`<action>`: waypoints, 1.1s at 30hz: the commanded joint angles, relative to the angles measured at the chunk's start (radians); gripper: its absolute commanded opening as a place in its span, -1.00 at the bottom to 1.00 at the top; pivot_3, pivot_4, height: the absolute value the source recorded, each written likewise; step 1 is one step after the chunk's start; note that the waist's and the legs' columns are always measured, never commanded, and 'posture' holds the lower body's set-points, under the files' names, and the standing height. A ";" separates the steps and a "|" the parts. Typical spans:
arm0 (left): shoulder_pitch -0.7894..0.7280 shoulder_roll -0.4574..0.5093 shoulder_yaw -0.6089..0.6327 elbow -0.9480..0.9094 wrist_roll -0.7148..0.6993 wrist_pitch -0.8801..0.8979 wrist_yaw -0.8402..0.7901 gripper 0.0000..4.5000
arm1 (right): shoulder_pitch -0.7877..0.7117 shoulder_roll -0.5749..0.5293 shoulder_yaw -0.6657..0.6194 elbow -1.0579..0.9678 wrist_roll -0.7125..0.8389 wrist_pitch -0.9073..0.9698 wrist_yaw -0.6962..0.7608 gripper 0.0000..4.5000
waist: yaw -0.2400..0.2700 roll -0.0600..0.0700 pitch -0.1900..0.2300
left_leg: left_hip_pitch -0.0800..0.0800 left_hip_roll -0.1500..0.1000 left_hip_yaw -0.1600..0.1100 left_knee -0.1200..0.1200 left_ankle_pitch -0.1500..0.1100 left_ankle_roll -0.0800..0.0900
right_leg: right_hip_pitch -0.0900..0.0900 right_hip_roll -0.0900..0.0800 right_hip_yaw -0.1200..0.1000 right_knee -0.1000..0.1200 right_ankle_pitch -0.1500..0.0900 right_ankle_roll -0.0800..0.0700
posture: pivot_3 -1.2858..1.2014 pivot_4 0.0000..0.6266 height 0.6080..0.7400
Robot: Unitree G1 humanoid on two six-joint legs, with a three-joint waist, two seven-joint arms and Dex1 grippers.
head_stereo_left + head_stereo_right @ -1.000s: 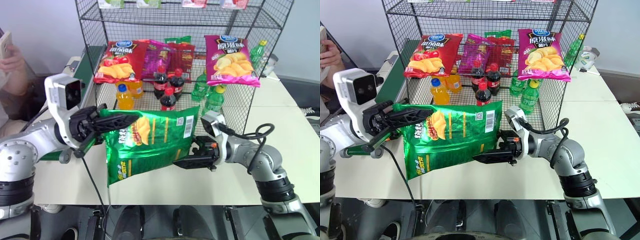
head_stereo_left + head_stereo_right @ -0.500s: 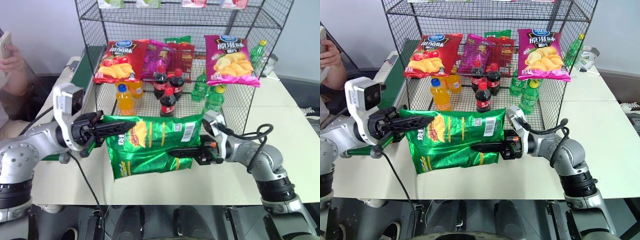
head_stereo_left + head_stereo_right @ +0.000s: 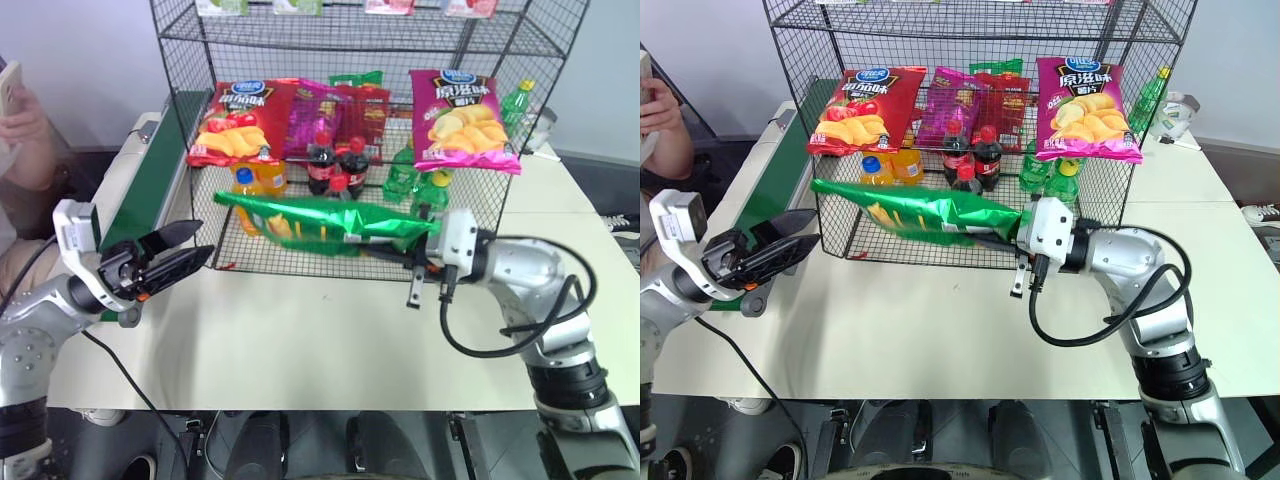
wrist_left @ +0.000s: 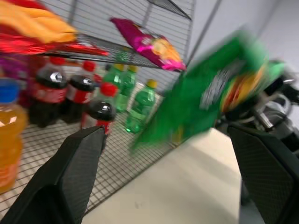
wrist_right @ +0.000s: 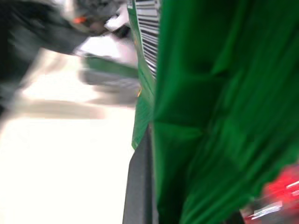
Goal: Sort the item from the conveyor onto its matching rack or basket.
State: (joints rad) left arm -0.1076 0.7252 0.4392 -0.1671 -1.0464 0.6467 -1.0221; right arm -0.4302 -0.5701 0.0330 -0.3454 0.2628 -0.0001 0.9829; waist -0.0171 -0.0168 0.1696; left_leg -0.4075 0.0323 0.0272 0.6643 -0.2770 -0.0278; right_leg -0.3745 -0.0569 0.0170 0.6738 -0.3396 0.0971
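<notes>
We see the green bag (image 3: 320, 222) held in the air, lying nearly flat and edge-on to us, in front of the rack's (image 3: 190, 120) lower tier and above the counter (image 3: 300, 340). Our right tool (image 3: 418, 232) is pressed together on the bag's right end, its fingers hidden behind the foil; in the right wrist view the bag's green foil and barcode run along one black finger (image 5: 138, 186). Our left tool (image 3: 178, 252) stands well apart from the bag, off to its left, with its two black fingers spread and nothing between them; in the left wrist view the bag shows between those fingers but beyond them. The conveyor (image 3: 150, 170) runs along the rack's left side, behind the left tool. On the rack's middle tier lie a red bag (image 3: 235, 120) and two magenta bags (image 3: 462, 118), with bottles (image 3: 330, 170) standing below. A person's hand (image 3: 22, 125) shows at the far left.
</notes>
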 commanded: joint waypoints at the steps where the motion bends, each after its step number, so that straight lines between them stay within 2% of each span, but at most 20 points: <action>1: -0.002 -0.007 0.027 -0.019 0.023 -0.038 0.003 1.00 | -0.046 -0.010 -0.050 -0.012 -0.131 -0.204 -0.092 -1.00 | 0.003 0.000 0.000 | 0.000 0.000 0.000 0.000 0.000 0.000 | 0.000 0.000 0.000 0.000 0.000 0.000 | 0.03 -0.52 0.98; 6: -0.016 -0.019 0.014 -0.038 0.043 -0.051 0.014 1.00 | -0.136 -0.013 -0.075 0.068 -0.325 -0.379 -0.255 -1.00 | 0.000 0.000 0.000 | 0.000 -0.001 0.000 0.000 0.000 0.000 | 0.001 -0.002 -0.001 -0.001 0.000 0.000 | 0.03 -0.52 0.98; 10: -0.016 -0.038 0.008 -0.057 0.090 -0.096 0.040 1.00 | -0.227 -0.051 -0.022 0.192 -0.686 -0.316 -0.447 -1.00 | -0.003 0.000 0.000 | 0.000 0.000 0.000 0.000 0.001 -0.001 | 0.000 -0.001 0.000 0.001 0.000 0.000 | 0.03 -0.52 0.98; 15: -0.011 -0.061 -0.010 -0.101 0.161 -0.159 0.074 1.00 | -0.281 0.026 0.071 0.290 -0.936 -0.127 -0.611 -1.00 | -0.005 0.000 0.000 | 0.000 0.000 0.001 0.000 0.001 -0.001 | -0.001 -0.001 0.000 0.001 0.000 0.000 | 0.03 -0.52 0.98; 19: 0.001 -0.083 -0.016 -0.115 0.209 -0.208 0.100 1.00 | -0.348 0.092 0.110 0.382 -1.002 0.000 -0.660 -1.00 | -0.006 0.000 0.000 | -0.002 0.000 0.003 0.000 0.004 -0.007 | -0.005 0.000 0.003 0.005 0.000 0.000 | 0.03 -0.52 0.98; 28: 0.023 -0.105 -0.021 -0.129 0.260 -0.270 0.134 1.00 | -0.404 0.212 0.209 0.482 -1.049 0.153 -0.711 -1.00 | -0.009 0.000 0.000 | -0.002 0.000 0.003 0.000 0.002 -0.004 | -0.006 0.000 0.003 0.007 0.000 0.000 | 0.03 -0.52 0.98; 33: 0.031 -0.114 -0.026 -0.134 0.263 -0.278 0.137 1.00 | -0.459 0.230 0.207 0.544 -1.038 0.190 -0.757 -1.00 | -0.021 0.000 0.000 | -0.002 0.000 0.003 0.000 0.002 -0.004 | -0.007 -0.001 0.004 0.008 0.000 0.000 | 0.03 -0.52 0.98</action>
State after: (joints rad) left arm -0.0771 0.6100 0.4072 -0.2698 -0.7847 0.3890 -0.8848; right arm -0.8399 -0.3397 0.2613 0.1969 -0.7793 0.1758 0.2548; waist -0.0386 -0.0169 0.1695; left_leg -0.4092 0.0318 0.0301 0.6640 -0.2746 -0.0318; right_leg -0.3810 -0.0575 0.0205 0.6816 -0.3396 0.0968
